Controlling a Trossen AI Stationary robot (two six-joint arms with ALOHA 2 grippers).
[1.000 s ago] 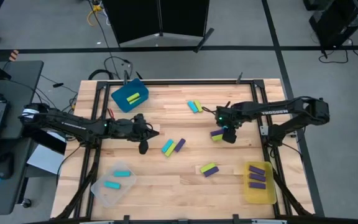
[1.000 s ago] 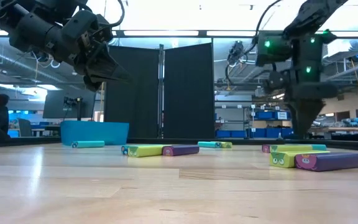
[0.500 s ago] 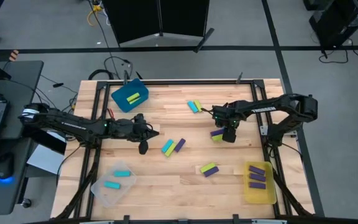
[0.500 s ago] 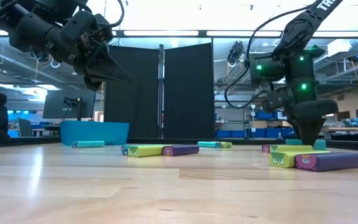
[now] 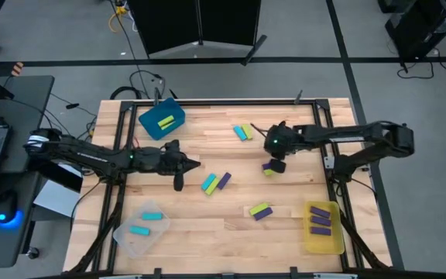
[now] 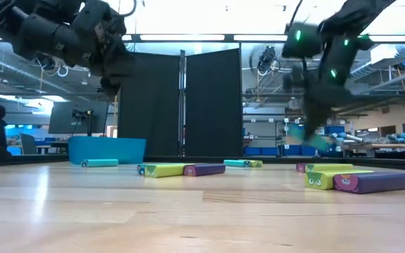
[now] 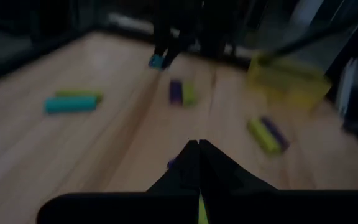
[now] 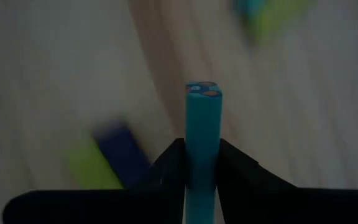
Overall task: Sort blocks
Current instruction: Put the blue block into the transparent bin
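Observation:
My right gripper hangs over the table's middle right, shut on a cyan block, which also shows blurred in the low view. Right below it a purple and a lime block lie side by side. More blocks lie flat on the table: a cyan-lime pair, a cyan-lime-purple trio and a lime-purple pair. My left gripper is shut on nothing, above the table left of centre. My right gripper pinches the cyan block between its two fingers by its side faces. The fingers slant down from above and lie along the block, whose free end sticks out past the fingertips. The block is lifted clear of the table.
A blue bin holding two lime blocks stands at the far left. A clear bin with cyan blocks is at the near left. A yellow bin with purple blocks is at the near right.
My right gripper dipped to the table beside the purple and lime pair and shut on the cyan block. It then rose and moved slightly toward the table's left edge, so the block is now lifted clear. My left gripper turned a little at the wrist.

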